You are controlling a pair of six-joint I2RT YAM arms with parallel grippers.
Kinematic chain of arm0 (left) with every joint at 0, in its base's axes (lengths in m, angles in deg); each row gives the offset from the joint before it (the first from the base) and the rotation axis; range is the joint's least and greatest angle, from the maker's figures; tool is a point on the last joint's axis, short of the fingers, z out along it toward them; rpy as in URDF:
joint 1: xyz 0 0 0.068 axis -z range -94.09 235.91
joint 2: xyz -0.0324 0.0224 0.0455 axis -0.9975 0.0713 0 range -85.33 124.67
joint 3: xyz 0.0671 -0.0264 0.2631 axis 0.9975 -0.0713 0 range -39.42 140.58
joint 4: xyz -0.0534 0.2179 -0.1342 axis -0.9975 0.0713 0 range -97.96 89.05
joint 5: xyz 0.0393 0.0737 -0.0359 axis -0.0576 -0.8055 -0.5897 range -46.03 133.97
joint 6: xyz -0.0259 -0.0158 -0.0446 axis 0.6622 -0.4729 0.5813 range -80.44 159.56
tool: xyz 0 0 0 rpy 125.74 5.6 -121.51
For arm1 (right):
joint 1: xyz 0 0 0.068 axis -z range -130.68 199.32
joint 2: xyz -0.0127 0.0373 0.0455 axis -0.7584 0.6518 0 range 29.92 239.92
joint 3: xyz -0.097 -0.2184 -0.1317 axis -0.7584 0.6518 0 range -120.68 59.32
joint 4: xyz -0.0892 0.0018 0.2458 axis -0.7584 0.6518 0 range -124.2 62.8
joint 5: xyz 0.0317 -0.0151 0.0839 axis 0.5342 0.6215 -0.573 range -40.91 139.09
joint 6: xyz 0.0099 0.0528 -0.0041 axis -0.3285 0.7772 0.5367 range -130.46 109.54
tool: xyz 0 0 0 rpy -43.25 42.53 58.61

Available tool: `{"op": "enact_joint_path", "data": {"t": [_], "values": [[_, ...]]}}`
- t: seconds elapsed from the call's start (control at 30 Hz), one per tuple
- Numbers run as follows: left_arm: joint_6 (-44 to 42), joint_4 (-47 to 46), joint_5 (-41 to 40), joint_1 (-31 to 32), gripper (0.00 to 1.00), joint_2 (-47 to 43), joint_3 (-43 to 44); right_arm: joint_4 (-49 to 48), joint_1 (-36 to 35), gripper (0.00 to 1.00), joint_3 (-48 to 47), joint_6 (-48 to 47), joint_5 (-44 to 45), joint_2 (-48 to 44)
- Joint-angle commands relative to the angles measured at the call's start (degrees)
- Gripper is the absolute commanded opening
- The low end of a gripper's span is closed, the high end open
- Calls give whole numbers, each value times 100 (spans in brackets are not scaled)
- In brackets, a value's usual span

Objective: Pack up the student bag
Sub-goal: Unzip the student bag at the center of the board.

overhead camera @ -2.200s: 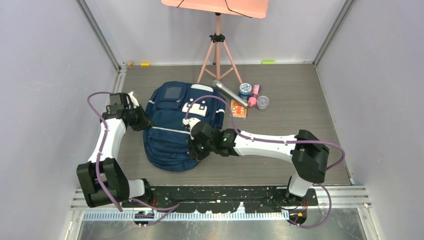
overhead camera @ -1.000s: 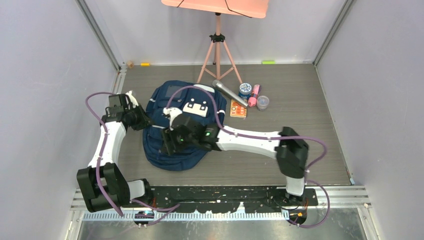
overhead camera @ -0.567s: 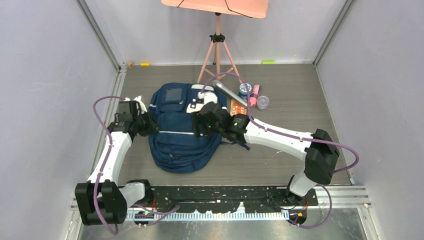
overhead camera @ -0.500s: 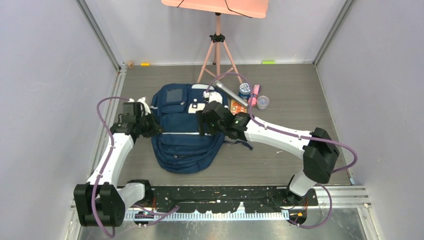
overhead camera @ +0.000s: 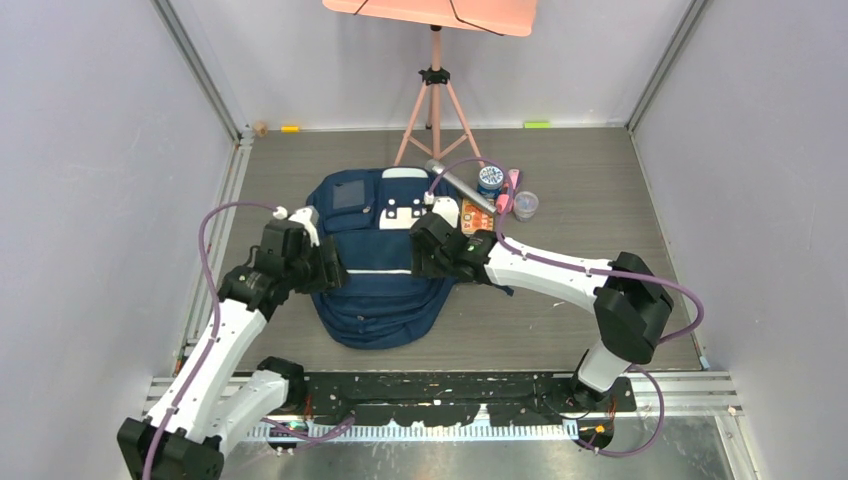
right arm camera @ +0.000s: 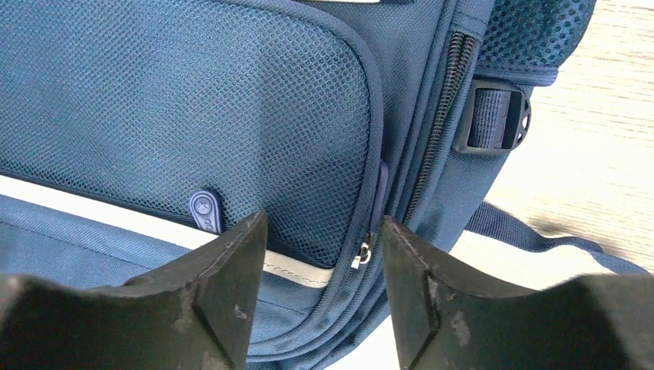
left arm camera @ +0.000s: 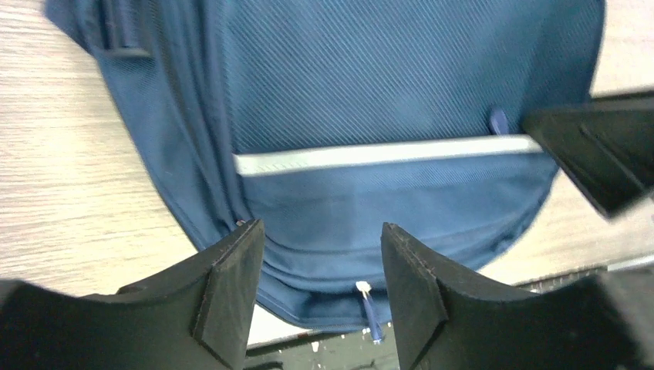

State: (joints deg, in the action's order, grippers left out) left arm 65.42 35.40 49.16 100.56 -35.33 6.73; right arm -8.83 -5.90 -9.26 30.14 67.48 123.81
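Observation:
The student bag lies flat on the table, navy with a thin white stripe across its front. My left gripper hovers at the bag's left side. Its jaws are open over the lower front, with nothing between them, and a zipper pull dangles below. My right gripper is over the bag's right side, open above a mesh pocket. A small metal zipper pull sits just beneath the gap. A strap buckle shows on the bag's edge.
Behind the bag to the right lie a silver cylinder, a blue tin, a pink tube, a clear jar and an orange packet. A pink tripod stands at the back.
My left gripper has opened, let go of the bag's left edge and swung nearer and to the right. The bag has slid right and nearer. The right gripper has shifted farther away and to the right.

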Motion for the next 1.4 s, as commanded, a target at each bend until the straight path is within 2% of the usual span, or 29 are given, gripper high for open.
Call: {"op": "enact_joint_path", "data": {"t": [0.0,0.23,0.4,0.57,0.7,0.87,0.93,0.97,1.03,1.1,1.13,1.17,1.2,1.37], "values": [[466,625,-151,747,56,-250,72,-166,14,58,86,403,6,66],[1506,389,208,1807,48,-299,-438,-247,42,51,91,449,-10,84],[1728,756,-551,2510,49,58,-371,-354,71,47,82,494,-48,109],[1817,965,-976,2731,49,176,-317,-456,81,44,81,544,-92,114],[1918,900,-910,2770,43,194,-467,-502,90,43,77,554,-109,121],[2145,403,-623,2771,19,30,-760,-576,118,38,86,545,-134,148],[2174,303,-687,2771,5,-27,-795,-620,155,28,100,562,-179,153],[2150,352,-785,2771,0,-31,-767,-633,167,19,108,567,-192,146],[1969,568,-1038,2766,0,7,-654,-655,198,6,132,568,-173,128],[1776,781,-1293,2751,0,83,-487,-623,212,1,148,535,3,79],[1696,906,-1413,2730,0,-527,-383,-597,224,1,154,518,80,34],[1609,996,-1514,2690,0,62,-291,-591,236,1,174,475,218,-13],[1518,1072,-1597,2632,0,165,-212,-580,261,1,185,453,284,-34],[1083,1170,-1627,1970,0,187,66,-539,498,0,255,342,438,-147]]}}
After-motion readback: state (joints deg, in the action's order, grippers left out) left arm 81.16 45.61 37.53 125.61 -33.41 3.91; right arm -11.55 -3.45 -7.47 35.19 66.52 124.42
